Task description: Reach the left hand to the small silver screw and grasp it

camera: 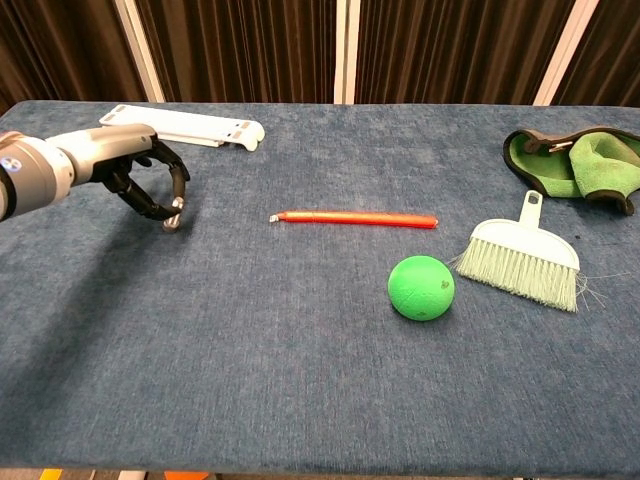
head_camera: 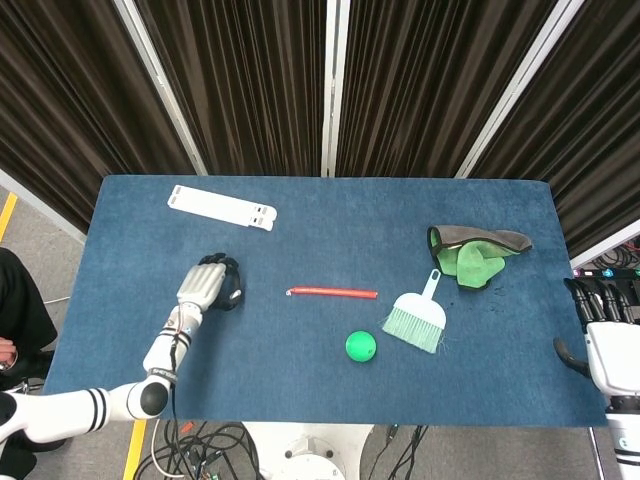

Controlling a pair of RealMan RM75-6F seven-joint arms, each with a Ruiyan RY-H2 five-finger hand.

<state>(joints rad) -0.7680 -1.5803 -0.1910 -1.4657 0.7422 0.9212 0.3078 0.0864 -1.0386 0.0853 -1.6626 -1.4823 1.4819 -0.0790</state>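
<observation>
Screw [camera: 174, 221], small and silver, sits on the table [head_camera: 300, 400] toward the left edge, about midway front to back. In chest view it shows right at the fingertips [camera: 176, 205] of the left hand [camera: 150, 180]; in head view its silver shows at the thumb tip. Too small to read its long axis.

Left hand: fingers curled down and inward around the screw spot, tips touching or nearly touching it. Cannot tell whether it's actually pinched or just bracketed, since the screw appears to rest on the cloth. My read: reach is done, closing step is what's left, w/ the screw directly under the fingertips, slightly to the hand's inner side.

Right hand [head_camera: 605, 325] hangs off the right edge, well apart; fingers look straight and empty. Left is far nearer.

Other stuff: white folded strip [head_camera: 221, 207] near the back-left corner, red pen [head_camera: 332, 293] mid-table lying left-right, green ball [head_camera: 361, 346] and brush [head_camera: 418, 317] toward front-right, green cloth [head_camera: 475, 255] by the right edge.
</observation>
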